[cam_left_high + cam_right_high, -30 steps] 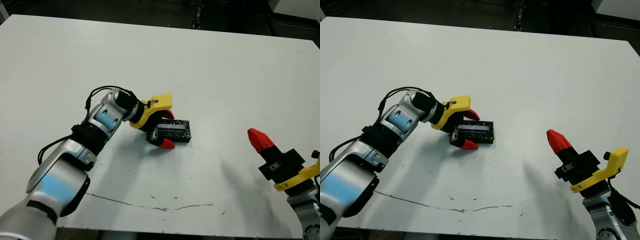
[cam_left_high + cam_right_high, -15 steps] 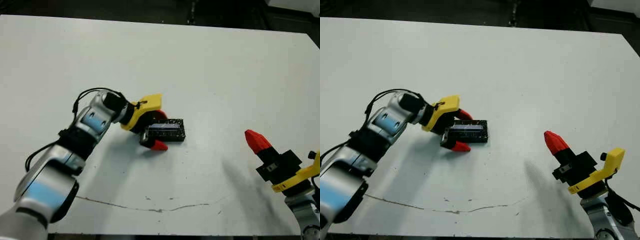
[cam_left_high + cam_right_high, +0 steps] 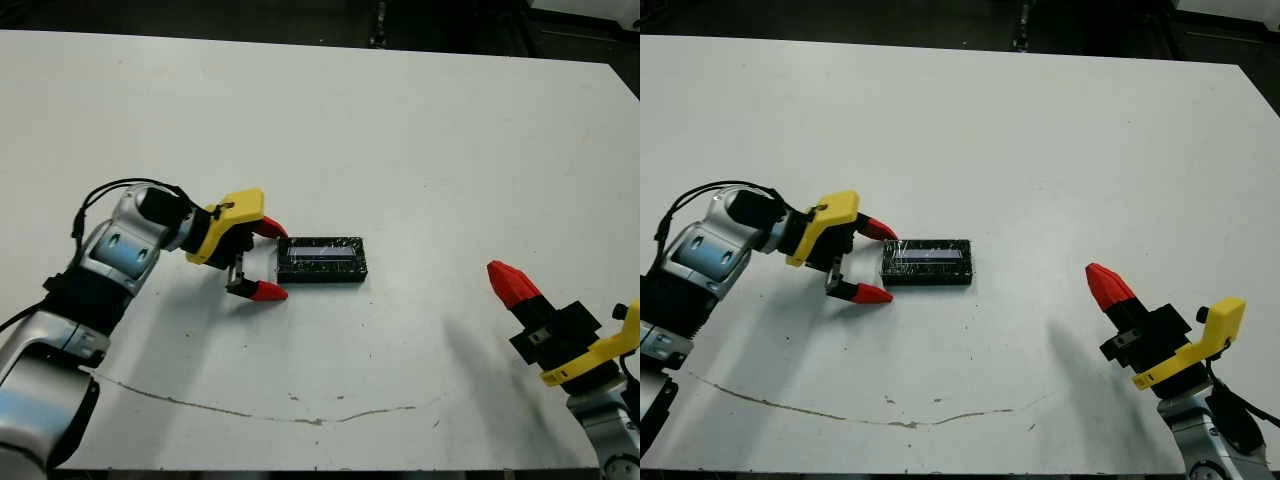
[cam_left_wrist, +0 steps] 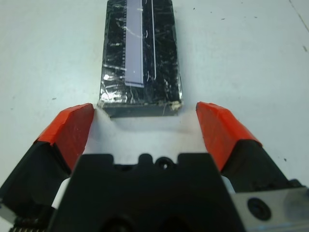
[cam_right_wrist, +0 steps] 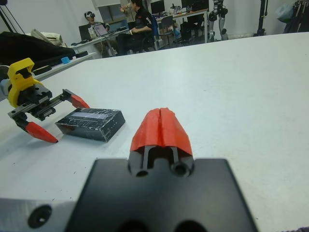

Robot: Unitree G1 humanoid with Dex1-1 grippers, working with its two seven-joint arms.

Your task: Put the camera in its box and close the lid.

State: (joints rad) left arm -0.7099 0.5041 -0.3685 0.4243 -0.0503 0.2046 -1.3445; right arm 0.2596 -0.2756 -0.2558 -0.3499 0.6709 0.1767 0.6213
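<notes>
The lid [image 3: 322,258], black with a silvery speckled top, lies flat over its box [image 4: 140,110], of which only the dark side shows, near the table's middle. The camera is hidden. My left gripper [image 3: 268,260] stands open just left of the closed box. Its red fingertips [image 4: 72,126] flank the box's near end without touching it. Far to the right, near the table's front edge, my right gripper [image 3: 506,281] is shut on nothing, its red tips [image 5: 161,126] pressed together and pointing toward the box.
A thin dark scratch [image 3: 300,418] runs along the white table [image 3: 420,140] near its front edge. In the right wrist view, people [image 5: 135,24] sit at desks well beyond the table.
My left gripper has drawn back from the box to the left. The box now lies flat and straight on the table. The right arm stays put.
</notes>
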